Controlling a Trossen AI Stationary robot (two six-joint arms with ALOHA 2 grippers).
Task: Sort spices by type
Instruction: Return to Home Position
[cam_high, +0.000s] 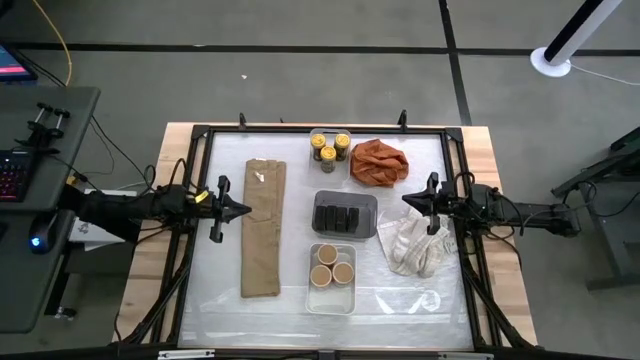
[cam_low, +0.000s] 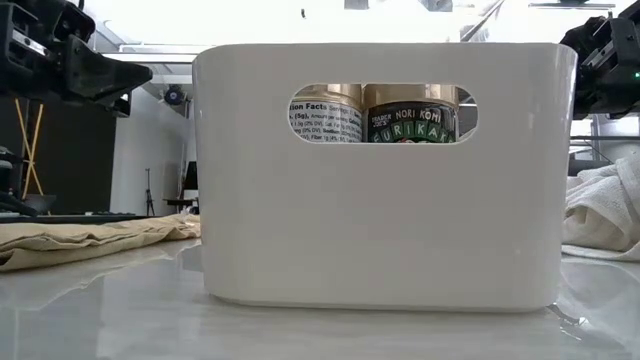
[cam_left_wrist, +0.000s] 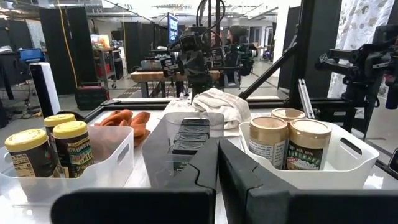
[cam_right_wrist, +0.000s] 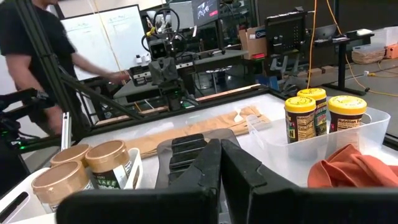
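All ten spices look sorted to me. The three jars (cam_high: 329, 148) stand in the far tray (cam_high: 313, 134), the four tins (cam_high: 345, 216) lie in the middle tray (cam_high: 321, 199), and the three tubs (cam_high: 332, 266) sit in the near tray (cam_high: 312, 300). The trays run in a line down the centre of the tabletop (cam_high: 220, 300). I judge that only the arms' retreat is left, and that is where I see the trouble.

My left end effector (cam_high: 244, 210) hangs at the left edge of the tan cloth (cam_high: 264, 240), pointing at the middle tray across it. It is closed on nothing. My right end effector (cam_high: 407, 200) is just right of that tray, over the far part of the white cloth (cam_high: 415, 245), and is likewise closed and empty.

The main risk is height. If either arm dips as I draw it back, a finger can snag the cloth under it. The white cloth lies just beside the middle and near trays, so dragging it could nudge them.

The sheet over the tabletop looks glossy, and I expect a bumped tray to slide rather than hold. The jars rise well above their tray's low wall, so I judge them the likeliest to topple. An orange cloth (cam_high: 378, 162) lies against that tray's right side and could pass on a push from the right arm.

A sideways swing before the arms clear the centre would do the same harm. I pull straight back first.
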